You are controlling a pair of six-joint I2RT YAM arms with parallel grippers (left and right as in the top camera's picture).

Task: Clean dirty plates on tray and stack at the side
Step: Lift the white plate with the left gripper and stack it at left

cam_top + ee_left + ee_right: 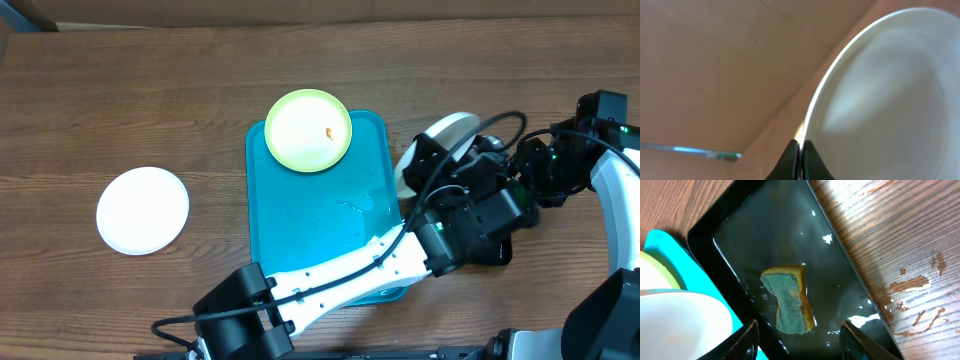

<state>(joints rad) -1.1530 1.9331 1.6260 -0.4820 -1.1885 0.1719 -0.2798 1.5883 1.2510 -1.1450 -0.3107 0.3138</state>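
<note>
A: Entry, left claw (pixel 800 146)?

B: Pressed together on the rim of the held white plate (pixel 880 100). From overhead that plate sits tilted, off the right edge of the turquoise tray (pixel 330 220), partly hidden by the arm.

A: Right claw (pixel 799 326)?

B: Spread, nothing between the fingers. It hangs over the black tray (pixel 765 230). A sponge (pixel 790 300) lies there, yellow with a green scouring face, in a thin film of water.

A: Other plates?

B: The yellow-green plate (pixel 308 130) lies flat on the far end of the turquoise tray, its rim overhanging the tray's top edge. There is a small orange smear (pixel 329 132) right of its centre. The second white plate (pixel 142 210) lies flat on the tabletop (pixel 150 100), well apart to the left of the tray, alone.

A: Surface of the held plate?

B: Smooth and white; the left wrist view shows no marks on it.

A: Tabletop near the black tray?

B: Brownish wet streaks on the wood, right wrist view.
</note>
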